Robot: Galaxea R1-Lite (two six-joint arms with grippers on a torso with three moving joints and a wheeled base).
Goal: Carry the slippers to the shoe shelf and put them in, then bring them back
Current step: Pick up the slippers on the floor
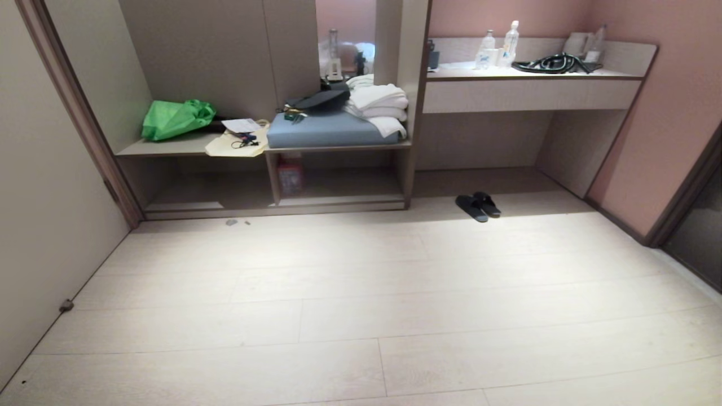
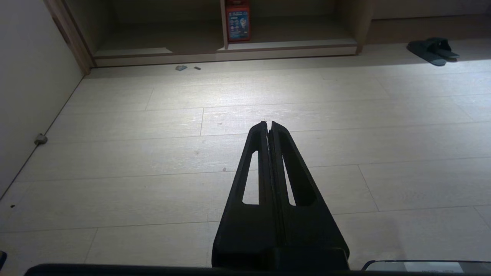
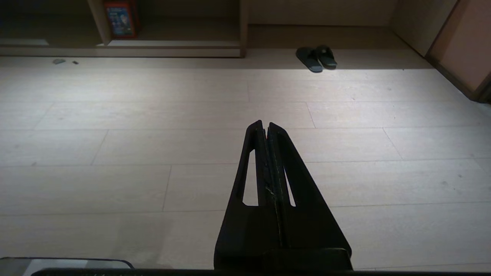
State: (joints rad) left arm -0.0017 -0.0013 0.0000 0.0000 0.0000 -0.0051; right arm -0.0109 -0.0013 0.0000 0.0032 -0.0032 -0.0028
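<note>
You are looking at the slippers [image 1: 478,206] lying side by side and touching on the pale plank floor [image 1: 361,316], just in front of the recess under the long counter [image 1: 530,93], right of the shoe shelf [image 1: 338,189]. The shoe shelf is sitting against the back wall, its upright divider beside a red box [image 1: 290,176]. Your left gripper [image 2: 268,124] is hanging over bare floor well short of the shelf, fingers pressed together on nothing. Your right gripper [image 3: 266,124] is doing the same, closed and empty, well apart from the slippers.
</note>
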